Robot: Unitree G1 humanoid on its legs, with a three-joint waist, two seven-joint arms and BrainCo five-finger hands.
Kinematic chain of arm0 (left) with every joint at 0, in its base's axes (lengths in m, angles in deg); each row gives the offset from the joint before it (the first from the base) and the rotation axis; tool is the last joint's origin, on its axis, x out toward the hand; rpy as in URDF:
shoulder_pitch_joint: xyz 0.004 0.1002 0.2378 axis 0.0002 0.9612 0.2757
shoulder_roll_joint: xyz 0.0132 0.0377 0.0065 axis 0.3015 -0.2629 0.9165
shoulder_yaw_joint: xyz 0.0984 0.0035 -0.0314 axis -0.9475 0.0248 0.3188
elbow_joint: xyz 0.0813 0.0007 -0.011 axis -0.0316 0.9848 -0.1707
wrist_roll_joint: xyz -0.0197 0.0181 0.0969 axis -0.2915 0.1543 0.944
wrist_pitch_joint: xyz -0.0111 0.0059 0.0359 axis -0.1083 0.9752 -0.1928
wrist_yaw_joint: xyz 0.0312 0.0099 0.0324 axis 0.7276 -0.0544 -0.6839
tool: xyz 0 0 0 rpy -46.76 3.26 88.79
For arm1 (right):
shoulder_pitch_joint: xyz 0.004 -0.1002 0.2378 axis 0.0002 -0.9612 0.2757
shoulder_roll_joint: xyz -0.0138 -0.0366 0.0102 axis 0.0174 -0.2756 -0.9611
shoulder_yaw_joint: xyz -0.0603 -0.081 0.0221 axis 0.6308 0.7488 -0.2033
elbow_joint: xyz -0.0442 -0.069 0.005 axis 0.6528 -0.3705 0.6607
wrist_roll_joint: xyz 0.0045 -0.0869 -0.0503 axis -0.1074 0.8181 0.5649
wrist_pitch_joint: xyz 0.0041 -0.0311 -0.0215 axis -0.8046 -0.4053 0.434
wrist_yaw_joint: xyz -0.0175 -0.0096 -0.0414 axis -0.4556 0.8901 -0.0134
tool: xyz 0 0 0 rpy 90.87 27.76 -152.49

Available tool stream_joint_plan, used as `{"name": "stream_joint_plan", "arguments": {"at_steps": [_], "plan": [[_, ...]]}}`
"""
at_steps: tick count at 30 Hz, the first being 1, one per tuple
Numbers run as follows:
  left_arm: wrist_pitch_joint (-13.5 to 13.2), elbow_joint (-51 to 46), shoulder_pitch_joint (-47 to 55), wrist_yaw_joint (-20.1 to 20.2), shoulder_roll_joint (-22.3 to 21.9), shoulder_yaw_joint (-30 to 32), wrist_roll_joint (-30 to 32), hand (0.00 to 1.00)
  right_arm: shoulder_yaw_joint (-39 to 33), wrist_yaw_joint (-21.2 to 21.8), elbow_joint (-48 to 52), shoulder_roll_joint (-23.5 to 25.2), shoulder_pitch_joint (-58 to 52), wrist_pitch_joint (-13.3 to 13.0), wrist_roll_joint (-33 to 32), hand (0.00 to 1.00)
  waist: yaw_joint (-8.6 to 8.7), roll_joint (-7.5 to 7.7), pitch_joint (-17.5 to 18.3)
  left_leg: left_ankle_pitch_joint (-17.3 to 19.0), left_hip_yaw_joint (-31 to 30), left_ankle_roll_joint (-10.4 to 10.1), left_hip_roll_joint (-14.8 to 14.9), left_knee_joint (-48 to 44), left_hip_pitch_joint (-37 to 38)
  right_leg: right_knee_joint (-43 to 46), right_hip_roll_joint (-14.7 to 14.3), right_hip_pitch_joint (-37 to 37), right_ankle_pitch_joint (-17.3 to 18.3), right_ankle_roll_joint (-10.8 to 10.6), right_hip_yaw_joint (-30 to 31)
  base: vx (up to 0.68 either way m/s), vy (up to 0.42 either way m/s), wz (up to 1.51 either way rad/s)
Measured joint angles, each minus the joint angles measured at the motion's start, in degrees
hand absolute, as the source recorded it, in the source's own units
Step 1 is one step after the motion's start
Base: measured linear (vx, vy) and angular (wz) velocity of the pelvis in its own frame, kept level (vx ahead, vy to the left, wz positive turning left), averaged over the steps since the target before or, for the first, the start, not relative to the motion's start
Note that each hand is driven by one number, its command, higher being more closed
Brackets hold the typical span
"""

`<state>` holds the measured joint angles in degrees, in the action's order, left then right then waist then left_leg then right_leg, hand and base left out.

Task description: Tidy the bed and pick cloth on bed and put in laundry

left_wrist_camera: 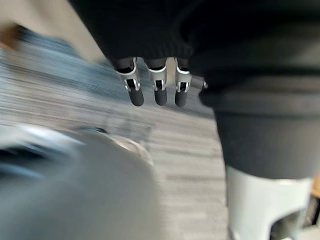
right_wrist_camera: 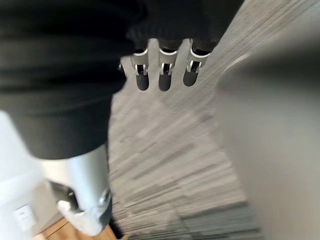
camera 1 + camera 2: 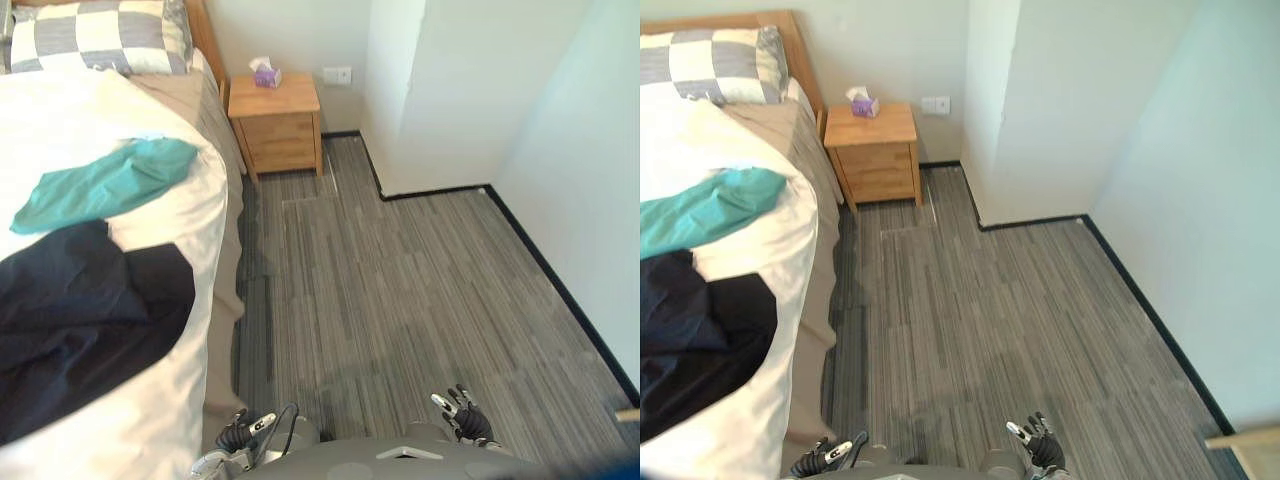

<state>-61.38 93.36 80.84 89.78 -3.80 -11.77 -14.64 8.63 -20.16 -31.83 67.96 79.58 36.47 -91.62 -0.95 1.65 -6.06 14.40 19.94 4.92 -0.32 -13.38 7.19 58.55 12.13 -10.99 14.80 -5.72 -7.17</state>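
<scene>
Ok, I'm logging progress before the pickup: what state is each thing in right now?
teal cloth: lying crumpled on the bed
dark cloth: spread on the bed
pillow: lying at the bed's head
nightstand: drawers shut
left hand: open, empty
right hand: open, empty

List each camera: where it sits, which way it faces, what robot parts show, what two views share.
Left eye view: head, facing down at bed, teal cloth, dark cloth, carpet; left hand, right hand low.
Right eye view: head, slightly rightward; shares the bed, both cloths, nightstand.
Left wrist view: left wrist, along straight fingers toward carpet.
Right wrist view: right wrist, along straight fingers toward carpet.
</scene>
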Motion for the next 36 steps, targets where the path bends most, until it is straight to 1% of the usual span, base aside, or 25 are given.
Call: {"name": "stream_joint_plan", "arguments": {"at_steps": [2, 4, 5, 7, 8, 10, 11, 13, 15, 16, 17, 18, 19, 21, 23, 24, 25, 27, 28, 29, 30, 32, 34, 35, 36], "plan": [[1.16, 0.04, -3.20, 0.09, -0.96, -1.11, 0.03, 0.00, 0.01, -0.03, 0.43, -0.17, 0.85, -0.32, -1.03, 0.00, 0.89, -1.34, -0.40, -0.42, -1.98, -0.71, 2.14, 3.60, 4.08, -7.28, -3.21, -3.73, 1.85, 1.27, -2.91, 0.50, -0.114, 0.50], [2.27, 0.04, -5.78, 0.28, -2.55, -1.09, 0.52, 0.00, 0.17, -0.02, 1.68, -0.20, 0.87, -0.29, -1.89, 0.00, 1.66, -2.24, -1.03, -0.63, -3.89, -1.07, 4.44, 5.37, 6.54, -16.90, -6.21, -6.32, 1.60, 2.48, -5.12, 0.49, -0.203, 0.60], [3.05, 0.25, -6.94, 0.33, -3.50, -1.09, 2.00, 0.00, 0.93, -0.04, 2.37, 0.01, 0.87, -0.27, -3.14, 0.00, 1.94, -1.85, -1.42, -0.63, -4.96, -1.30, 5.04, 5.98, 8.30, -25.32, -7.70, -8.15, -1.44, 3.52, -6.12, 0.56, -0.285, 0.50], [3.67, 0.23, -7.50, 0.37, -4.49, -1.07, 3.91, 0.00, 1.48, -0.07, 2.49, 0.05, 0.85, -0.28, -3.87, 0.00, 2.17, -1.11, -1.94, -0.08, -4.87, -4.23, 4.87, 6.32, 10.77, -33.78, -8.19, -8.60, -7.07, 4.43, -6.24, 0.51, -0.277, 0.39], [4.32, -0.26, -7.28, 0.43, -4.70, -0.91, 5.13, 0.00, 2.46, -0.12, 2.49, 0.27, 0.56, -0.22, -4.34, 0.00, 2.60, 0.60, -2.21, 1.60, -5.20, -7.16, 3.61, 6.29, 13.93, -37.76, -7.21, -8.56, -15.50, 9.67, -5.59, 0.46, -0.272, 0.18], [4.99, 0.34, -7.72, 0.50, -5.44, -0.45, 5.14, 0.00, 2.61, -0.44, 2.51, -0.69, 2.61, -0.21, -4.94, 0.00, 3.09, -2.78, -3.20, 1.62, -4.83, -9.31, 6.11, 5.94, 15.96, -32.49, -9.32, -8.69, -10.43, 10.85, -6.83, 0.56, -0.337, -0.10], [5.46, 0.34, -8.37, 0.33, -5.83, -0.46, 5.15, 0.00, 2.90, -0.51, 2.51, -1.15, 3.46, -0.02, -4.90, 0.00, 3.38, -3.45, -3.37, -0.50, -4.97, -10.23, 6.57, 4.42, 15.86, -28.42, -9.56, -9.77, -5.89, 11.14, -6.75, 0.54, -0.375, -0.19], [6.28, 0.34, -8.63, 0.22, -5.36, -0.33, 5.03, 0.00, 2.76, -0.79, 2.78, -1.32, 3.62, 0.41, -4.62, 0.00, 3.56, -3.88, -3.21, -3.01, -5.38, -10.70, 7.91, 1.22, 15.43, -26.91, -10.64, -8.97, -2.61, 11.38, -6.64, 0.44, -0.345, -0.11], [7.18, 0.27, -8.34, 0.21, -5.71, 0.55, 4.92, 0.00, 3.11, -0.75, 2.62, -1.44, 3.50, 1.56, -2.66, 0.00, 3.83, -3.99, -3.11, -6.68, -8.07, -10.92, 10.43, -9.76, 11.62, -29.01, -13.05, -5.47, -0.22, 10.89, -6.25, 0.36, -0.277, -0.11], [7.03, 0.05, -8.02, 0.23, -6.40, 2.12, 4.14, 0.00, 4.12, -0.54, 2.87, -1.67, 3.36, 1.61, -1.00, 0.00, 3.62, -4.18, -3.02, -10.16, -11.01, -12.07, 12.65, -23.27, 5.16, -33.11, -15.01, -2.05, -0.08, 11.06, -5.74, 0.38, -0.258, -0.24], [6.81, -0.95, -7.09, 0.21, -7.16, 4.44, 2.85, 0.00, 5.06, -0.20, 2.87, -1.68, 3.33, 1.57, 0.32, 0.00, 3.38, -4.15, -3.10, -9.00, -11.89, -11.96, 14.95, -37.52, -1.71, -36.74, -16.94, 1.41, -0.49, 11.63, -4.90, 0.38, -0.246, -0.30], [6.48, -2.10, -6.96, 0.15, -7.20, 5.51, 2.24, 0.00, 5.34, 0.02, 2.85, -1.62, 3.29, 1.55, 0.68, 0.00, 3.14, -4.25, -3.32, -7.73, -12.29, -11.87, 16.04, -43.57, -4.87, -38.64, -17.87, 3.72, -0.65, 11.89, -4.46, 0.45, -0.225, -0.35], [6.49, -2.79, -6.78, -0.20, -7.00, 6.79, 1.04, 0.00, 5.56, 0.44, 2.66, -1.54, 3.39, 1.58, 1.61, 0.00, 2.90, -4.21, -3.96, -5.45, -12.81, -11.55, 16.80, -50.59, -9.81, -41.90, -19.04, 8.49, -0.77, 12.33, -3.79, 0.36, -0.154, -0.36], [5.69, -3.97, -6.93, -0.89, -6.77, 7.06, -2.59, 0.00, 5.91, 1.01, 2.24, -1.65, 3.11, 1.63, 3.74, 0.00, 1.85, -3.46, -4.26, -2.49, -12.16, -10.86, 15.70, -50.73, -15.36, -45.60, -19.18, 14.06, -0.90, 12.86, -2.41, 0.32, -0.094, -0.43], [5.47, -4.82, -7.67, -1.44, -7.80, 7.14, -5.27, 0.00, 5.41, 1.50, 2.12, -1.44, 3.34, 2.05, 4.79, 0.00, 0.24, -3.89, -4.54, 1.82, -7.93, -8.64, 12.79, -39.65, -19.68, -48.65, -17.88, 19.91, -0.47, 12.30, 0.10, 0.46, -0.024, -0.55], [5.48, -4.80, -7.87, -1.91, -7.94, 7.15, -5.45, 0.00, 5.34, 1.55, 2.12, -1.41, 3.37, 2.28, 5.21, 0.00, 0.08, -3.72, -4.61, 2.13, -5.96, -8.26, 11.81, -35.75, -20.42, -49.30, -17.14, 21.21, -0.14, 11.70, 0.26, 0.52, 0.031, -0.40], [5.56, -4.79, -8.04, -2.34, -8.16, 7.10, -6.49, 0.00, 5.32, 1.59, 2.14, -1.16, 3.32, 2.45, 5.73, 0.00, -0.01, -3.21, -4.86, 1.48, -1.32, -7.83, 9.80, -26.43, -20.29, -50.59, -15.28, 23.68, 0.66, 10.27, -0.10, 0.36, 0.042, -0.21], [5.71, -4.75, -8.07, -2.95, -8.73, 7.13, -6.88, 0.00, 5.35, 1.54, 2.35, -1.11, 2.75, 2.52, 5.77, 0.00, 0.04, -3.39, -4.63, -4.11, 6.78, -5.58, 8.21, -12.38, -20.31, -52.80, -13.81, 26.45, 2.01, 8.30, -2.41, 0.46, 0.083, -0.05], [5.66, -4.76, -8.08, -3.35, -8.86, 7.26, -6.91, 0.00, 5.35, 1.34, 2.21, -1.08, 2.77, 2.64, 5.84, 0.00, -0.23, -3.46, -4.58, -9.13, 9.45, -1.18, 8.00, -9.21, -20.33, -53.72, -13.56, 27.82, 2.86, 7.58, -3.08, 0.64, 0.151, 0.17], [5.91, -4.68, -8.24, -3.59, -8.63, 8.23, -6.89, 0.00, 5.51, 1.12, 1.90, -0.12, 2.77, 2.83, 5.88, 0.00, -0.51, -1.60, -3.90, -10.14, 11.69, 1.46, 5.81, -8.63, -20.11, -54.15, -11.36, 29.14, 3.56, 6.50, -4.22, 0.57, 0.134, 0.40], [6.13, -4.55, -8.26, -3.62, -8.47, 8.22, -6.88, 0.00, 5.46, 0.75, 1.89, 0.34, 2.70, 2.48, 5.85, 0.00, 0.12, -1.05, -3.48, -8.66, 13.86, 2.11, 4.89, -8.08, -20.16, -54.16, -10.49, 29.19, 3.14, 5.78, -6.42, 0.58, 0.107, 0.58], [5.75, -4.45, -8.28, -3.50, -8.30, 8.13, -6.85, 0.00, 4.82, -0.25, 0.42, 0.51, 2.67, 2.20, 5.84, 0.00, -0.71, -0.58, -2.81, -7.57, 12.28, 5.03, 1.85, -6.57, -19.78, -53.95, -8.93, 29.27, 0.80, 3.35, -9.22, 0.60, 0.113, 0.63], [5.71, -3.62, -8.25, -3.48, -7.39, 7.85, -6.81, 0.00, 3.74, -0.91, -0.40, 0.69, 2.80, 2.26, 5.94, 0.00, -1.84, -0.46, -2.71, -6.50, 10.49, 6.67, -0.23, -5.61, -17.95, -49.55, -8.00, 29.16, -1.30, 1.98, -9.39, 0.56, 0.154, 0.74], [5.78, -2.27, -8.10, -3.50, -6.67, 6.85, -6.74, 0.00, 2.58, -1.25, -1.26, 0.36, 3.25, 2.35, 5.92, 0.00, -1.93, -0.51, -2.62, -6.23, 8.53, 7.01, -1.77, -4.05, -15.75, -40.94, -7.06, 27.19, -2.53, 0.36, -9.63, 0.54, 0.183, 1.08], [5.84, -1.29, -7.50, -3.47, -5.57, 5.52, -6.24, 0.00, 1.51, -1.54, -1.38, -0.04, 3.59, 2.61, 5.87, 0.00, -1.73, -0.57, -2.60, -6.20, 5.41, 6.97, -3.26, -1.72, -12.85, -27.63, -5.08, 22.78, -5.58, -0.57, -9.64, 0.53, 0.161, 1.08]]}}
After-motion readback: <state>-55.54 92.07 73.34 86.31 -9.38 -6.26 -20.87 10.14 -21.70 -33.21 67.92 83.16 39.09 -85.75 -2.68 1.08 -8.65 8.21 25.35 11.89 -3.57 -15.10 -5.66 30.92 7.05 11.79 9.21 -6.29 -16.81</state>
